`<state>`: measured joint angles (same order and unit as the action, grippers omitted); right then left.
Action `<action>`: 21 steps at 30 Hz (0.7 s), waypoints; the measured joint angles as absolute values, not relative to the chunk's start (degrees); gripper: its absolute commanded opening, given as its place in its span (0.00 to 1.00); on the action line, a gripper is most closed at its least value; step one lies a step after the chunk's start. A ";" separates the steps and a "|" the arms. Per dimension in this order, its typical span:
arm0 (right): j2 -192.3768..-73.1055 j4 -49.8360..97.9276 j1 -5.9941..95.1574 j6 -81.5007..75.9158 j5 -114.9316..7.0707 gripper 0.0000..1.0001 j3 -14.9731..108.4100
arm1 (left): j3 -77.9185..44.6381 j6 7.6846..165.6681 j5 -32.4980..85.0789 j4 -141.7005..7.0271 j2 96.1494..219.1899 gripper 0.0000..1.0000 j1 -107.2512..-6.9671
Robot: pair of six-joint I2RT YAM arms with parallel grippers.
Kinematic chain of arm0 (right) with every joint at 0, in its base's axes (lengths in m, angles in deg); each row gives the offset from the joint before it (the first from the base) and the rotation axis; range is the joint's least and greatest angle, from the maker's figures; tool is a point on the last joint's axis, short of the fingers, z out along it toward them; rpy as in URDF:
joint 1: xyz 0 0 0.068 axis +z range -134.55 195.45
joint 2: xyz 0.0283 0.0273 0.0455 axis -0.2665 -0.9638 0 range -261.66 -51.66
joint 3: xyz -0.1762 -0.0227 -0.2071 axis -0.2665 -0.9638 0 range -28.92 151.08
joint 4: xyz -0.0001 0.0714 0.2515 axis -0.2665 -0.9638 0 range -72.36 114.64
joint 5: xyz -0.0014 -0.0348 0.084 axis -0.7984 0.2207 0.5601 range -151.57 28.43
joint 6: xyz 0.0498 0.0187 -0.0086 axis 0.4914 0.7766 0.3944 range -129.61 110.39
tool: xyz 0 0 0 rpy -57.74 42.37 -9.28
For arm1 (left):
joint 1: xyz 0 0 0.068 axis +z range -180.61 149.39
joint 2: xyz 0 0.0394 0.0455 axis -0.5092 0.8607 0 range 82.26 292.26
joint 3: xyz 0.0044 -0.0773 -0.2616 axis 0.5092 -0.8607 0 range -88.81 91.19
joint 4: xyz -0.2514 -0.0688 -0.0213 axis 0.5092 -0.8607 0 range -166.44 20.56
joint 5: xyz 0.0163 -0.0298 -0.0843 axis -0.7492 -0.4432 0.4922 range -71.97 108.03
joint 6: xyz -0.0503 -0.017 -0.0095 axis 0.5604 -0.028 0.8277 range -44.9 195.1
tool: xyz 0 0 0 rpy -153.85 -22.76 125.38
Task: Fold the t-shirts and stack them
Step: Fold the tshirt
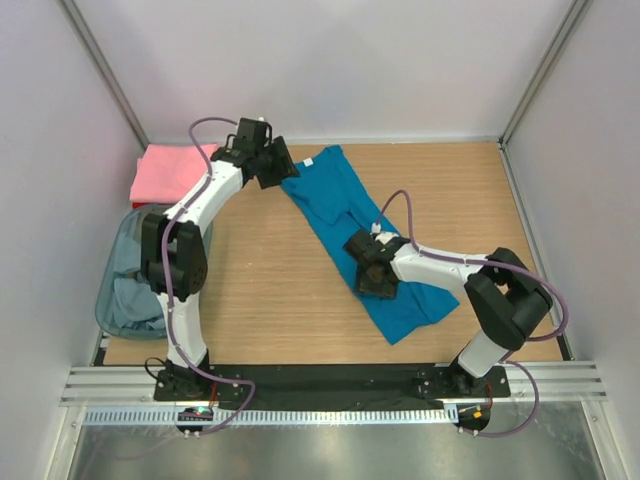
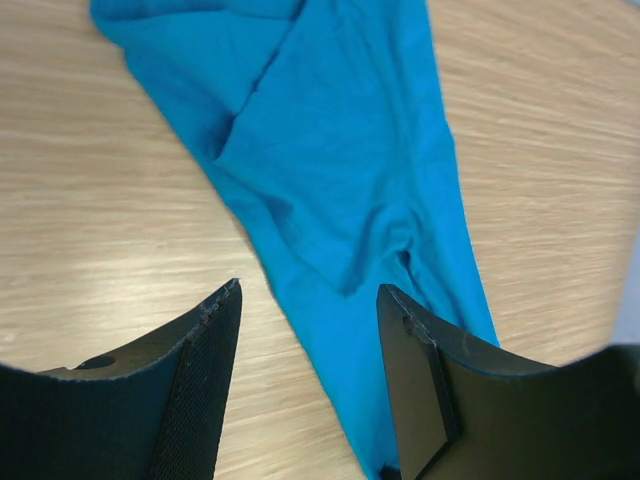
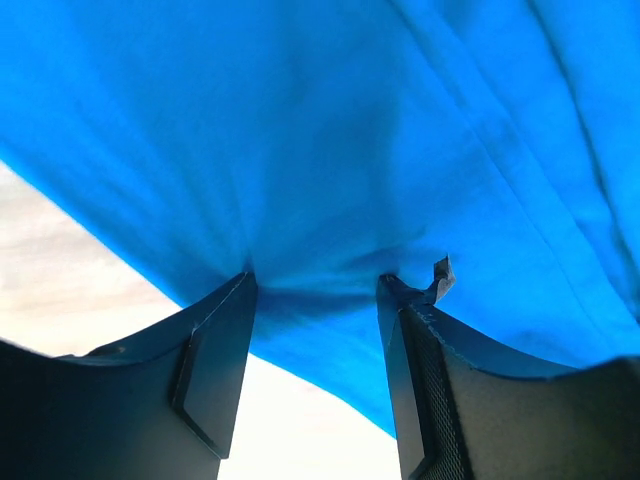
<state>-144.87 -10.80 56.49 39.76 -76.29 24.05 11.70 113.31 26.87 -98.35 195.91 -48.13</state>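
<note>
- The left gripper point(image 2: 310, 288) is held with its fingers spread apart; nothing is clamped between them.
- The teal t-shirt point(image 2: 330, 150) is seen directly ahead of the left gripper, and a narrow end of it runs back between the spread fingers, lying flat on the desk point(image 2: 90, 200).
- The right gripper point(image 3: 318, 280) is also spread wide, and both fingertips are pressed against the teal cloth, which is puckered around each tip.
- In the right wrist view, the shirt fills the space ahead of that gripper and spans the gap between its fingers; whether any cloth is lifted cannot be told.
- From above, the shirt is laid diagonally between the two grippers, one end at the left gripper and the lower part under the right one.
- A folded pink t-shirt point(image 1: 165, 170) is placed just to the left of the left gripper.
- Pale grey-blue cloth point(image 1: 135, 290) is held in a bin point(image 1: 110, 305), nearer the left arm's base, well apart from both grippers.
</note>
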 measured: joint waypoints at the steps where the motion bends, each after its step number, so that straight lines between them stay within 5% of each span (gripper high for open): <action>1: -144.98 -11.65 58.41 41.77 -76.36 0.60 24.40 | 11.70 113.18 26.50 -99.02 196.32 0.58 -48.11; 7: -145.90 -19.54 64.80 47.34 -75.81 0.62 29.69 | 13.80 112.96 26.19 -100.23 202.97 0.56 -48.11; 21: -138.14 -27.94 59.97 39.71 -79.92 0.62 42.17 | 39.68 113.95 23.77 -103.29 227.75 0.54 -47.41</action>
<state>-138.14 -27.94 59.97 39.71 -79.92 42.17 39.68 113.95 23.77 -103.29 227.75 -47.41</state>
